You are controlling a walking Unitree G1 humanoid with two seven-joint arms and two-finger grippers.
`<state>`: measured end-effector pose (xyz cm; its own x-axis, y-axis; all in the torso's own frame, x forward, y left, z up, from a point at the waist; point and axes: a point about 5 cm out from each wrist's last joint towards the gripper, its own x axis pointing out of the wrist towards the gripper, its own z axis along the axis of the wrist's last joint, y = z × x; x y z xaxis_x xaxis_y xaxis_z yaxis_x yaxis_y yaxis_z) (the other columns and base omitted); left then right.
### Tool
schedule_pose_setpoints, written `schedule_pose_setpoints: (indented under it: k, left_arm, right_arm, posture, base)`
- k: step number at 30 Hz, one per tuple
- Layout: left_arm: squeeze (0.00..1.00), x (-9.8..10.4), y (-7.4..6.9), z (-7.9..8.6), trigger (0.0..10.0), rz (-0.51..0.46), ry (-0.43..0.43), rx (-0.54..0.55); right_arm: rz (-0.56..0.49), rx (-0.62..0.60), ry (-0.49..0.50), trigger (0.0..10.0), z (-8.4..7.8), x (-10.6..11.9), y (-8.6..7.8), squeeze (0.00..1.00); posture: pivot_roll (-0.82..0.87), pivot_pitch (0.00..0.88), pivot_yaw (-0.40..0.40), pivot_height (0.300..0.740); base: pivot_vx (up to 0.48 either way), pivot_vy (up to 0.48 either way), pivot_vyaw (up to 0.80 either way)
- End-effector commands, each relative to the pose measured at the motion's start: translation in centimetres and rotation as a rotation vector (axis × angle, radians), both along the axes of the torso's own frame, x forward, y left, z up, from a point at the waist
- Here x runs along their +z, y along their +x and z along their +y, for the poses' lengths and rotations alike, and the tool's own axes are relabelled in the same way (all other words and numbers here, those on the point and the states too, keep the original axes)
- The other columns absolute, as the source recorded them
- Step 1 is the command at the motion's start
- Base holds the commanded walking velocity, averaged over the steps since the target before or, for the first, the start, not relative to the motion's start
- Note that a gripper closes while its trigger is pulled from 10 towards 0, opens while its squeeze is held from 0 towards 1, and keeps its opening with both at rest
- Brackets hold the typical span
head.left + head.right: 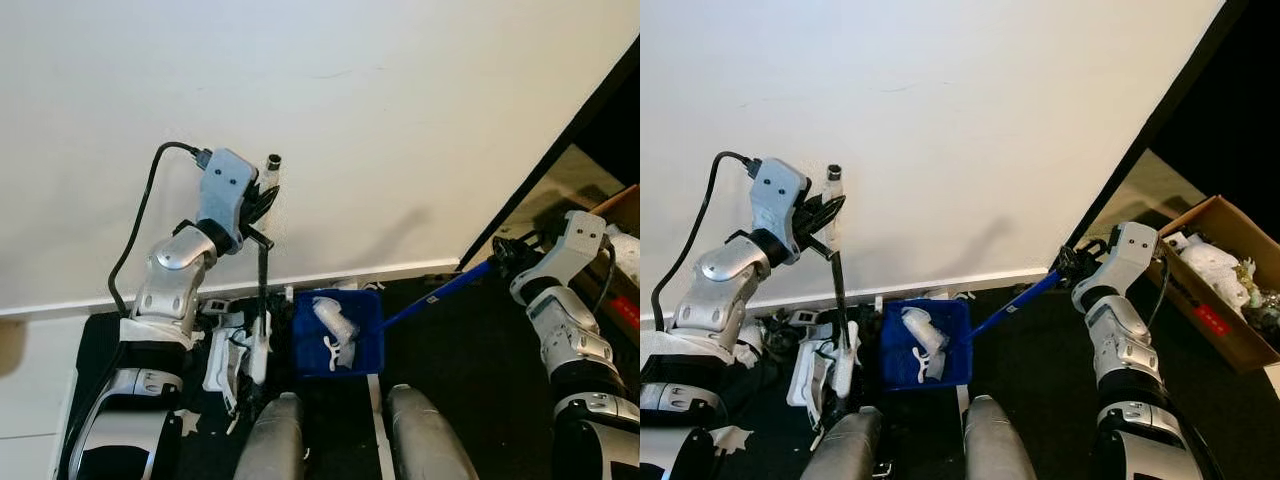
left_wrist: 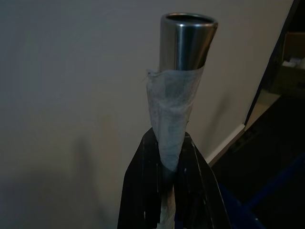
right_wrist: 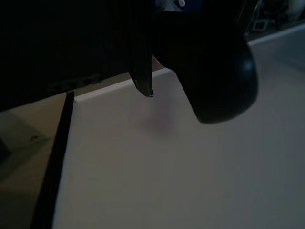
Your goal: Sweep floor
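Closest to the camera, the robot's two grey legs (image 1: 345, 440) stand on a dark floor (image 1: 470, 340). Just ahead of them a blue dustpan (image 1: 340, 332) sits on that floor, with crumpled white scraps (image 1: 337, 322) lying inside it. More white litter (image 1: 222, 360) is scattered on the floor just beside the pan, on the robot's left.

From the pan's right edge a blue dustpan handle (image 1: 440, 292) slants up and out to the right end effector (image 1: 508, 256), whose black fingers are closed around the handle's upper end. So the pan lies lower than that end effector and toward the robot's middle, at the far end of the handle from it.

On the left, a thin black broom stick (image 1: 263, 290) rises from the litter beside the pan, its upper part wrapped in white. The left end effector (image 1: 262, 200) is clamped on the stick near its top, high against the white wall (image 1: 380, 120). In the left wrist view the two black fingers (image 2: 143, 191) pinch a tape-wrapped section, and the silver metal tip (image 2: 187, 40) stands out just past them.

Farther off, a white skirting board (image 1: 400, 272) runs along the foot of the wall. To the far right an open cardboard box (image 1: 1215, 285) holds white crumpled items.
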<state>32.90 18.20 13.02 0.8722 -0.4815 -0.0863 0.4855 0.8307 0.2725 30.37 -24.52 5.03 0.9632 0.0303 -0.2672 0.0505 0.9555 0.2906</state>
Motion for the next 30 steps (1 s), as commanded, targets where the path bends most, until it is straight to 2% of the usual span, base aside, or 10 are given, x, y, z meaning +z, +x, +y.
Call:
schedule_pose_setpoints:
  k: [1,5,7,9,12,14,17,22,30]
  left_arm:
    - [0.0,0.3,0.0,0.3,10.0,-0.017,0.014,0.0]
    - [0.0,1.2,0.2,0.8,10.0,-0.044,0.019,0.002]
    - [0.0,1.5,0.3,1.2,10.0,-0.062,0.049,0.0]
    - [0.0,1.5,0.3,1.2,10.0,-0.062,0.049,0.0]
    - [0.0,2.0,0.5,2.0,10.0,-0.08,0.093,0.002]
    - [0.0,2.2,0.7,2.2,10.0,-0.085,0.104,0.002]
    - [0.0,2.3,1.2,2.2,10.0,-0.091,0.117,0.01]
    - [0.0,2.0,2.0,1.6,10.0,-0.093,0.121,0.038]
    - [0.0,0.2,2.9,-0.8,10.0,-0.051,0.096,0.033]
  right_arm:
    - [0.0,0.03,-0.014,10.0,0.1,0.0,-0.1,0.0]
    - [0.011,0.053,-0.062,10.0,-0.8,0.3,-0.2,0.0]
    - [0.019,0.063,-0.107,10.0,-1.8,0.7,-0.3,0.0]
    - [0.019,0.063,-0.107,10.0,-1.8,0.7,-0.3,0.0]
    - [0.014,0.036,-0.164,10.0,-4.3,2.1,-0.4,0.0]
    - [0.001,0.009,-0.181,10.0,-5.4,2.9,-0.4,0.0]
    - [-0.006,-0.033,-0.193,10.0,-6.1,3.2,-0.4,0.0]
    - [0.021,-0.067,-0.208,10.0,-5.4,2.4,-0.2,0.0]
    - [0.03,-0.06,-0.193,10.0,-3.3,1.5,0.4,0.0]
  posture:
    - [0.02,0.075,0.029,0.74]
    - [0.02,0.075,0.028,0.74]
    - [0.03,0.072,0.027,0.74]
    - [0.03,0.072,0.027,0.74]
    - [0.02,0.074,0.031,0.74]
    - [0.02,0.075,0.034,0.74]
    - [0.02,0.078,0.038,0.74]
    - [0.03,0.092,0.036,0.74]
    - [-0.01,0.141,0.037,0.74]
  base:
    - [0.0,0.0,0.0]
    - [0.0,0.0,0.0]
    - [0.0,0.0,0.0]
    - [0.0,0.0,0.0]
    - [0.0,0.0,0.0]
    - [0.0,0.0,0.0]
    - [0.0,0.0,0.0]
    - [0.0,0.0,0.0]
    - [0.0,0.0,0.0]
